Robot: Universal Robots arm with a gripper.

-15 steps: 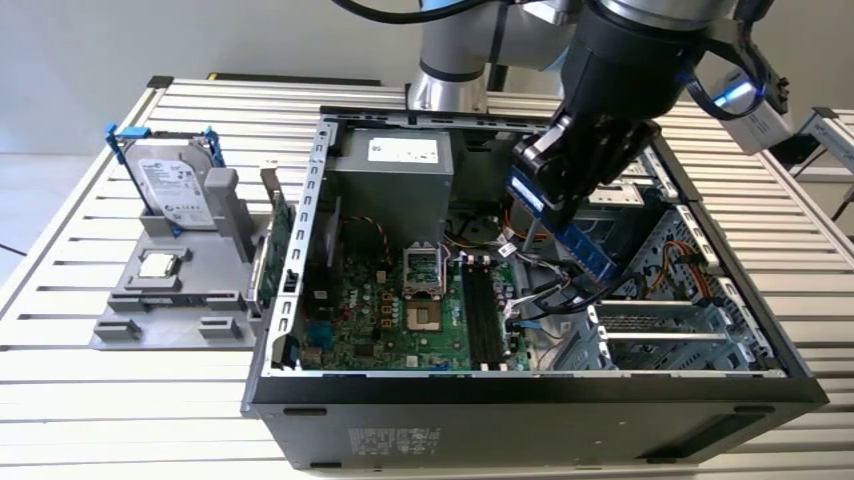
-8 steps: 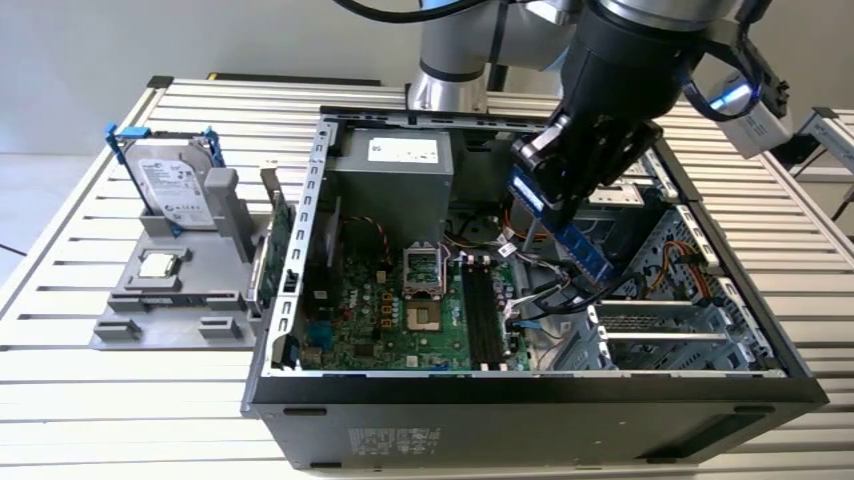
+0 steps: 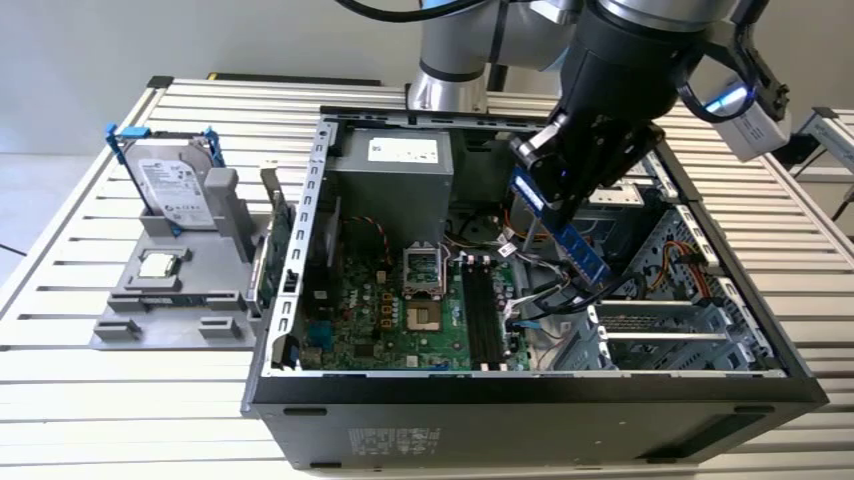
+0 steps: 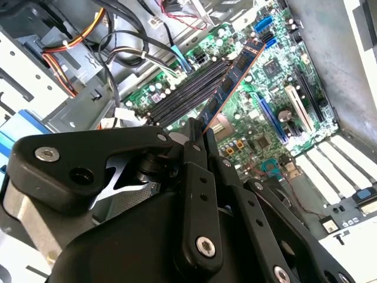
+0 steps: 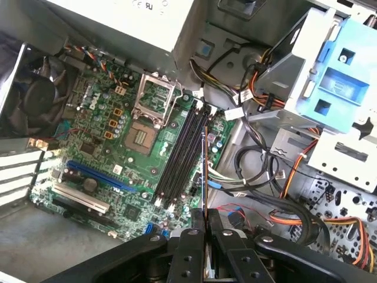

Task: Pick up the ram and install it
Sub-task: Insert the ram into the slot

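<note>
Exterior view, left to right.

1. Slatted table [image 3: 80, 230]: a grey holder [image 3: 127, 325] stands at the exterior view's left.
   - A hard drive [image 3: 174, 190] in a blue bracket stands upright in the holder. It has a pale label, but the print cannot be made out.
   - A small square processor chip [image 3: 160, 264] lies flat in the holder, just below the drive.
2. Centre: an open computer case [image 3: 534, 405] lies on its side.
   - A power supply [image 3: 400, 175] sits at the upper left of the case interior. It has a white label, and the writing cannot be read.
   - A sticker on the case's near face is also unreadable.
   - Below the power supply is the green motherboard [image 3: 380, 310], with an open processor socket [image 3: 424, 265].
   - The black memory slots [image 3: 481, 315] run beside the socket.
3. Right of centre: the arm [image 3: 627, 60] comes down from the frame's upper edge, with its wrist leaning over the case.
   - The gripper [image 3: 554, 180] is clamped near the middle of the ram [image 3: 577, 240].
   - The ram hangs tilted, slanting down toward the exterior view's right, over the cables [image 3: 547, 295] beside the slots.
   - It is not seated in any slot.

Both wrist views show the ram [image 4: 232, 79] [image 5: 204, 177] projecting from the closed fingers [image 4: 197, 177] [image 5: 191, 253]. It is above the motherboard, close to the memory slots [image 4: 188, 91] [image 5: 185, 150] and at an angle to them.
</note>
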